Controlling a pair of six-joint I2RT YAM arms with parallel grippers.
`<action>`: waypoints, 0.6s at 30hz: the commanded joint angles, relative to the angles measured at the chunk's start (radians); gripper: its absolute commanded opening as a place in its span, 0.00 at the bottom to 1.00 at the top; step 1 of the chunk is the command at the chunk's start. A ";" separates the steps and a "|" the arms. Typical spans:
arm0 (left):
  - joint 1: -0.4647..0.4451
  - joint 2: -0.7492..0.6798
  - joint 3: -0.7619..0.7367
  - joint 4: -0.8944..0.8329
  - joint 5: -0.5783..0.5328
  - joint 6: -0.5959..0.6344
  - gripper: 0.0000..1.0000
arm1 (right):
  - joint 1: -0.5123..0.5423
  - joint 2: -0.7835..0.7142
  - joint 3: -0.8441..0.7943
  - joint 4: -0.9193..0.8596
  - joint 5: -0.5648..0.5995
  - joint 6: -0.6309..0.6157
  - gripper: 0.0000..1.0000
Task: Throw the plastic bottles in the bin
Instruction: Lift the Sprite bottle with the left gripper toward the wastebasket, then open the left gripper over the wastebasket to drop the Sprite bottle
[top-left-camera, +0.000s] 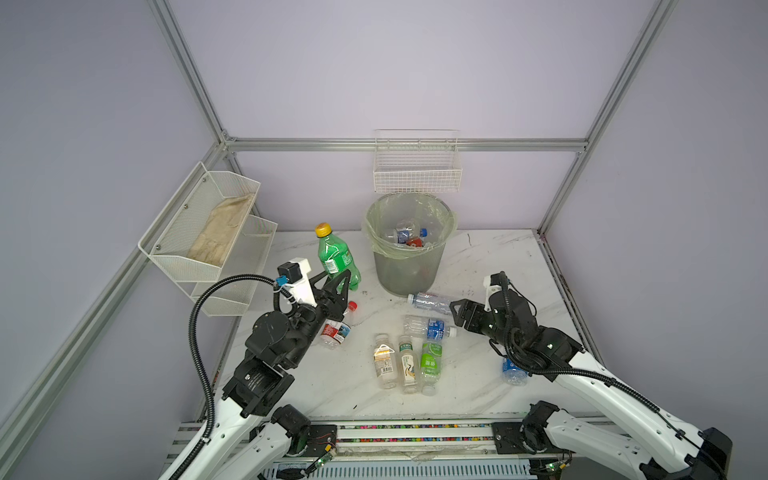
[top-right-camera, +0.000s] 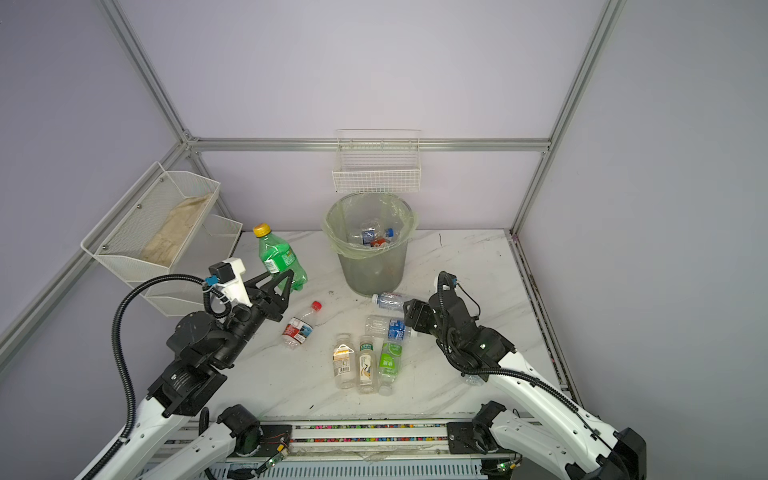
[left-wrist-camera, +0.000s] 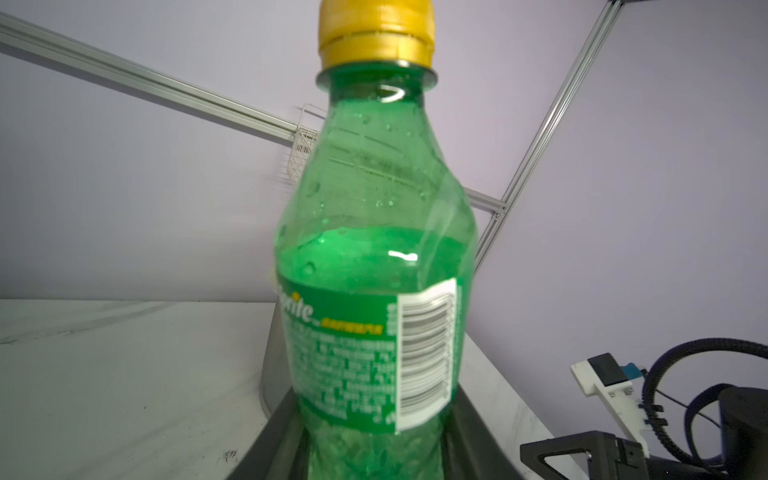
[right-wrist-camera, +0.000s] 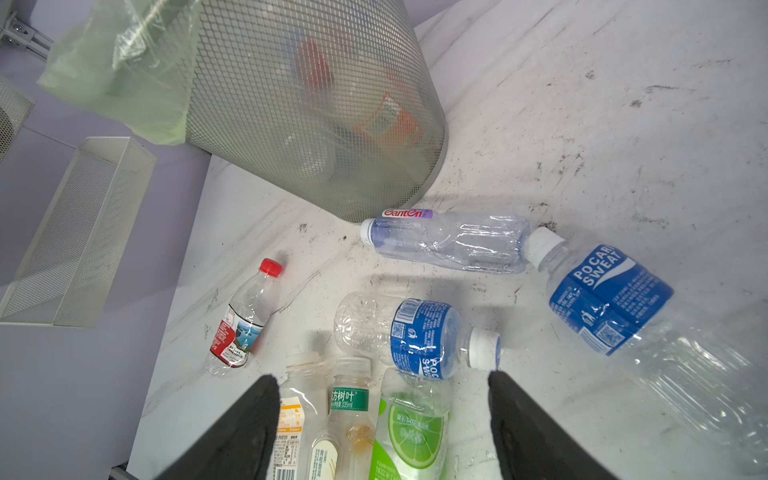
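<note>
In a top view the left pincer (top-left-camera: 336, 274) is clamped on the green bottle (top-left-camera: 332, 253), beside the bin (top-left-camera: 407, 270), near the far-left corner of the worktop (top-left-camera: 490, 257). Left wrist: fingers (left-wrist-camera: 278, 449) flank its base, contact blurred. Right wrist: the right pincer (right-wrist-camera: 380, 376) is spread, empty, above lying bottles (right-wrist-camera: 419, 332).

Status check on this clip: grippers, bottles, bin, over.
Left gripper shut on green bottle. Right gripper open, empty, above loose bottles. Bin part-filled, mouth open; wire basket close behind.
</note>
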 joint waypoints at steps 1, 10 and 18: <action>-0.005 0.096 0.103 0.071 -0.009 0.051 0.42 | -0.001 -0.011 -0.001 0.011 0.004 0.017 0.80; 0.001 0.614 0.601 -0.082 -0.019 0.130 0.49 | -0.001 -0.030 0.013 -0.011 0.007 0.019 0.80; 0.003 0.845 0.955 -0.370 0.004 0.094 1.00 | -0.001 -0.102 -0.012 -0.060 0.033 0.018 0.80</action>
